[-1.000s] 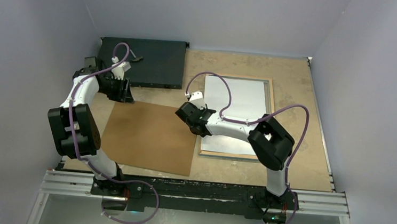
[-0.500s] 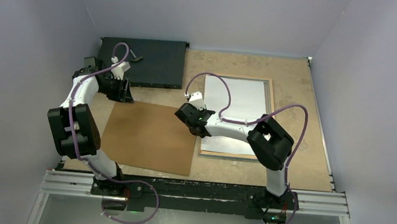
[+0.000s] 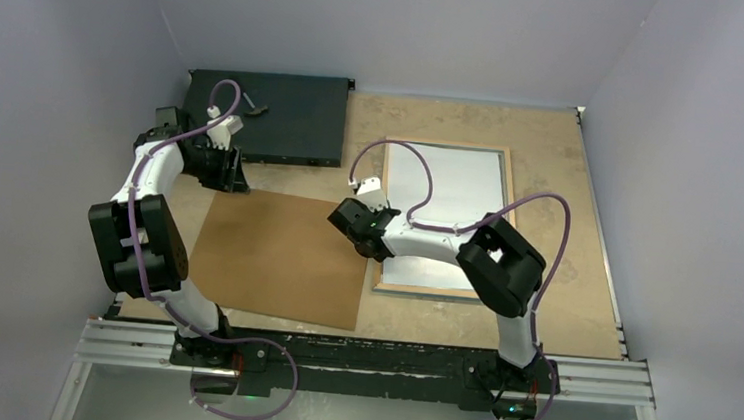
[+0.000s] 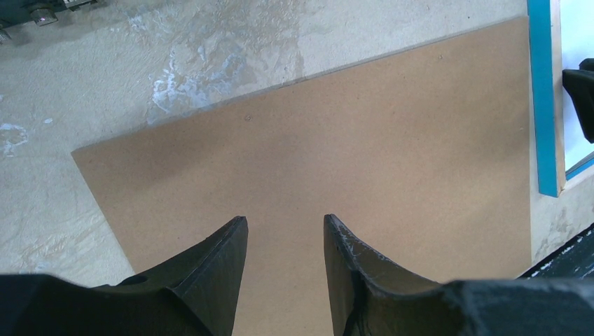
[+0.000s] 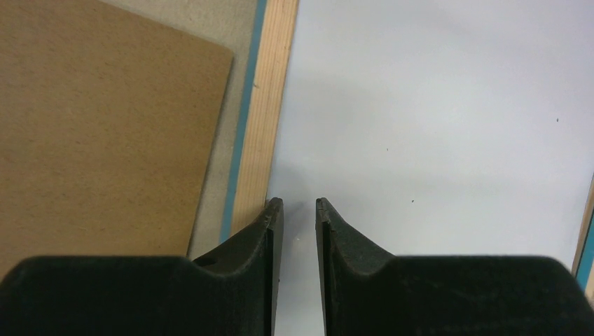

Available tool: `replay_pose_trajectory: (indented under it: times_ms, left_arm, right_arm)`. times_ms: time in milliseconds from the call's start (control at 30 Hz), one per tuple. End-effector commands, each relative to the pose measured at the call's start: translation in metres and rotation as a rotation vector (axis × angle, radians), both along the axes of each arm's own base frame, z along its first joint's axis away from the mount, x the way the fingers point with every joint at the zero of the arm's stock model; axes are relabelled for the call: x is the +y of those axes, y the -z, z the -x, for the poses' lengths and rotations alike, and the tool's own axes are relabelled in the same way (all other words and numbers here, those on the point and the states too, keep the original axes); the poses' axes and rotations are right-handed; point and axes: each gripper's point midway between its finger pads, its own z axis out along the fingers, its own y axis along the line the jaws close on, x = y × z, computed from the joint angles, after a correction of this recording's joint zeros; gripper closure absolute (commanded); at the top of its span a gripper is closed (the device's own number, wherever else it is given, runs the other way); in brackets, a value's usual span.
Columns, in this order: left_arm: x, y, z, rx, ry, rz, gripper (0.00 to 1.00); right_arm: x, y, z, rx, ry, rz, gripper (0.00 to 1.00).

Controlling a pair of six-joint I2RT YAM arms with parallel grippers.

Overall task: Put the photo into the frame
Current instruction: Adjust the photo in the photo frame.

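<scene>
- Brown backing panel (image 4: 315,140): flat on the bench (image 3: 552,164), near left.
- Frame (image 5: 270,105): at the panel's 3 o'clock, wood back up.
- Photo (image 5: 434,126): lies inside the frame, white side up.
- Right gripper (image 5: 299,203): narrowly parted, empty, at the photo's 9 o'clock edge.
- Left gripper (image 4: 284,220): parted, empty, by the panel's 11 o'clock corner.
- Black box (image 3: 275,117): far, 11 o'clock.

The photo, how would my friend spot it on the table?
Look at the right half of the tan table, where a thin wood-edged frame lies flat. The photo is the plain white sheet inside that rim. Its neighbours are a brown board and a black box; only it is white.
</scene>
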Motion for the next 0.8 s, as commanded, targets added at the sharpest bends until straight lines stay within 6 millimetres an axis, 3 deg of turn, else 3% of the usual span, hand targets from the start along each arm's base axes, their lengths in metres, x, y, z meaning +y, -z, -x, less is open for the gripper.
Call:
replay_pose_trajectory:
  times_ms: [0, 200, 267, 367, 467, 567, 767]
  left_arm:
    - [-0.001, -0.013, 0.001, -0.050, 0.020, 0.011, 0.57]
    - [-0.001, -0.013, 0.002, -0.049, 0.024, 0.011, 0.57]
    - [-0.001, -0.012, 0.003, -0.047, 0.023, 0.012, 0.57]
    - [-0.001, -0.013, 0.002, -0.049, 0.022, 0.011, 0.57]
    - [0.000, -0.014, 0.002, -0.051, 0.020, 0.011, 0.57]
    - [0.000, -0.015, 0.003, -0.052, 0.020, 0.012, 0.57]
    - [0.001, -0.015, 0.005, -0.050, 0.016, 0.013, 0.57]
  right_arm:
    - [-0.015, 0.009, 0.005, 0.017, 0.021, 0.079, 0.74]
    - [-0.004, 0.003, 0.001, 0.018, 0.004, 0.036, 0.73]
    - [0.005, -0.009, -0.003, 0.010, -0.010, -0.002, 0.70]
    - [0.022, -0.041, -0.019, -0.014, -0.036, -0.096, 0.66]
    - [0.028, -0.076, -0.045, -0.040, -0.040, -0.211, 0.62]
    - [0.020, -0.099, -0.079, -0.070, -0.027, -0.290, 0.61]
    - [0.014, -0.113, -0.141, -0.146, 0.000, -0.273, 0.59]
